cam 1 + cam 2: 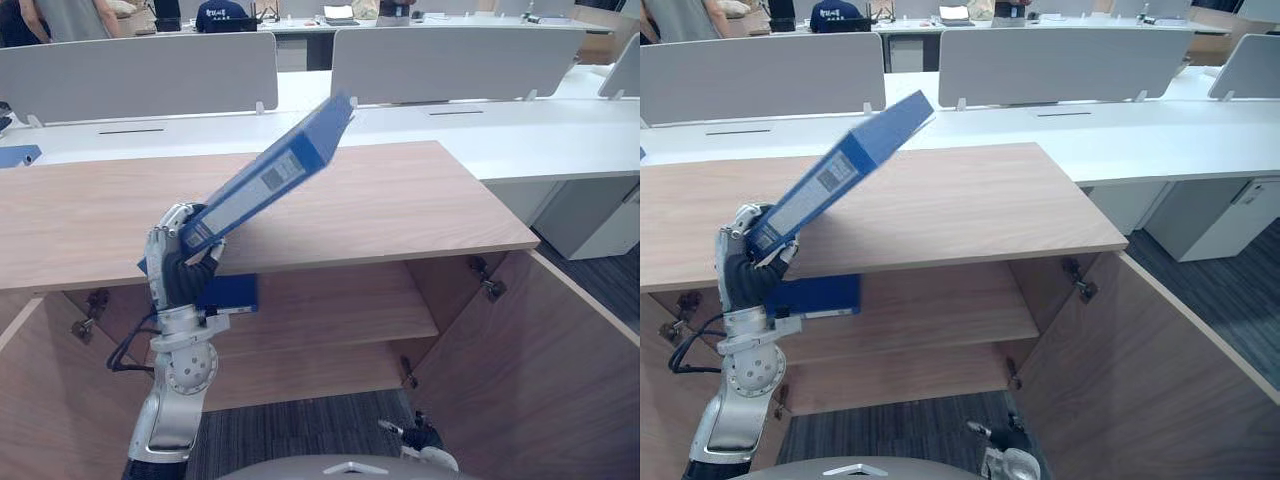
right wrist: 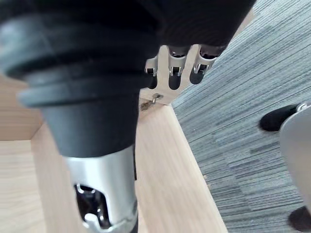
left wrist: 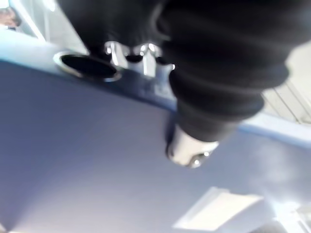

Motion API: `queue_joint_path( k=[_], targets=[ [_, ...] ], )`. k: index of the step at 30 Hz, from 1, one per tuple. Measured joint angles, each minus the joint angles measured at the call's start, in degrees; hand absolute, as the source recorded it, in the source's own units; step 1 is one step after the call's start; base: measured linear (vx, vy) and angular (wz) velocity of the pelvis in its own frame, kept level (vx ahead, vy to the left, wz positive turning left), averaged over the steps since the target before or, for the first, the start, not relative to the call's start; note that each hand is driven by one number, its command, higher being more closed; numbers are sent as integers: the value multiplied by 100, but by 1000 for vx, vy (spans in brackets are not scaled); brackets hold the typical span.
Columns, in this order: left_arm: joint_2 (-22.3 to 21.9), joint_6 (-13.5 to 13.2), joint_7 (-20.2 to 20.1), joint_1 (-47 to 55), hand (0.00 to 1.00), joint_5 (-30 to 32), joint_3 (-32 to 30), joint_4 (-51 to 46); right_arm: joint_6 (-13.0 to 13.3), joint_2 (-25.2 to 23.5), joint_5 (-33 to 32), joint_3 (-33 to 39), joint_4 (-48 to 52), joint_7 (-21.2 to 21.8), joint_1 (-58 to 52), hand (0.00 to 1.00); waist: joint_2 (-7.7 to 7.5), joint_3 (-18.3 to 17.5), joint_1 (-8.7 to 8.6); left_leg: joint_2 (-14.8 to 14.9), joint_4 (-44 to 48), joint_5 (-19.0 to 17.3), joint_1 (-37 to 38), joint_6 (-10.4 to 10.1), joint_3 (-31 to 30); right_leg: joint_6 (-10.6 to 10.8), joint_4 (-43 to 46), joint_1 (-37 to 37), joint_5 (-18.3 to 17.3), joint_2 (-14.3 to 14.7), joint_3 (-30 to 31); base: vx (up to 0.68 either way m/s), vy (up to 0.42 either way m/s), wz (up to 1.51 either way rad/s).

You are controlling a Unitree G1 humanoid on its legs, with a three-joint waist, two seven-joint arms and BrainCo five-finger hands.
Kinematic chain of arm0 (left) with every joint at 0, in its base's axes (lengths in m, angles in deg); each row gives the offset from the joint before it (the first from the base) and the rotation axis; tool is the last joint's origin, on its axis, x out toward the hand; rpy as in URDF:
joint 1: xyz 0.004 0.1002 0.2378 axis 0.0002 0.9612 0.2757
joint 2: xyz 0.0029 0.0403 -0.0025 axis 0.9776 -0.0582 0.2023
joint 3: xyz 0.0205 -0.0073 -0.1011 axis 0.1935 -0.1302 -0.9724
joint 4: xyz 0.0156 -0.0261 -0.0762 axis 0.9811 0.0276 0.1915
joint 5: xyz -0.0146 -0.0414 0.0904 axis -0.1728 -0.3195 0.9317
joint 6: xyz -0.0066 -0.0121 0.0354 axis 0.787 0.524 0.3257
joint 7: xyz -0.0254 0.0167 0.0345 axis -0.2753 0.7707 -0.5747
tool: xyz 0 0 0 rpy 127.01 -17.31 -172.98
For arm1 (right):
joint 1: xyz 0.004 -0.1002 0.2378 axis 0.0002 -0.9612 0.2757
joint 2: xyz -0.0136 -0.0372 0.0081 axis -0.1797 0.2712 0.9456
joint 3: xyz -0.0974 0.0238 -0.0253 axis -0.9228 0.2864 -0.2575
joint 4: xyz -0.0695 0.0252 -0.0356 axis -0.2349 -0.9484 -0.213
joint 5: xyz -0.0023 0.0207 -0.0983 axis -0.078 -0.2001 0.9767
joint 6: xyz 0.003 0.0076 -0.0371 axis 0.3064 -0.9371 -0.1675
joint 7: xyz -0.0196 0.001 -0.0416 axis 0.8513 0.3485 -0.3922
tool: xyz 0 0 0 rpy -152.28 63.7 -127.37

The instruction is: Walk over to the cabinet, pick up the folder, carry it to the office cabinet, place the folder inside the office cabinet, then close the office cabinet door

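i'm at the placing step: my left hand [image 1: 176, 268] is curled round the lower end of the folder [image 1: 270, 175], a stiff, glossy blue slab tilted above the office cabinet [image 1: 400, 215]'s matte woodgrain top. next i should lower it, level it and slide it onto the flat shelf [image 1: 340, 312]. my right hand [image 2: 177, 68] hangs loose and empty.

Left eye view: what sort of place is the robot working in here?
Most likely an open-plan office: rows of white desks with grey divider screens behind, a low wooden cabinet with its doors open, and a blue folder gripped in the left hand.
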Motion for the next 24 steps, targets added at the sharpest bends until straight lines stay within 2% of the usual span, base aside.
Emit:
queue_joint_path(
  k=[6,9,17,24],
  targets=[
    [-352,-4,265,15,100,-312,-12,-498,220,-131,-129,-216,1071,-108,-114,0,4,8,4,-26,-1,27,-34,24,-7,9,66,-86,0,-28,2,-40,3,1],
    [-356,-57,353,16,100,-463,47,-703,281,-205,-153,-229,1604,-157,-189,0,14,28,3,-33,-1,25,-38,13,-6,8,71,-96,-2,-35,-3,-27,1,0],
    [-456,-270,298,34,100,-780,511,-878,563,-390,-339,-519,3203,-167,-533,0,7,35,-21,-39,2,10,-38,-10,16,13,58,-108,1,-41,20,-4,0,0],
    [-461,-402,133,155,100,-1059,891,-880,974,-467,-807,-844,4877,-84,-884,0,16,45,-58,-38,37,8,-115,-7,67,64,43,-218,40,-33,104,11,-1,-4]
  ],
)
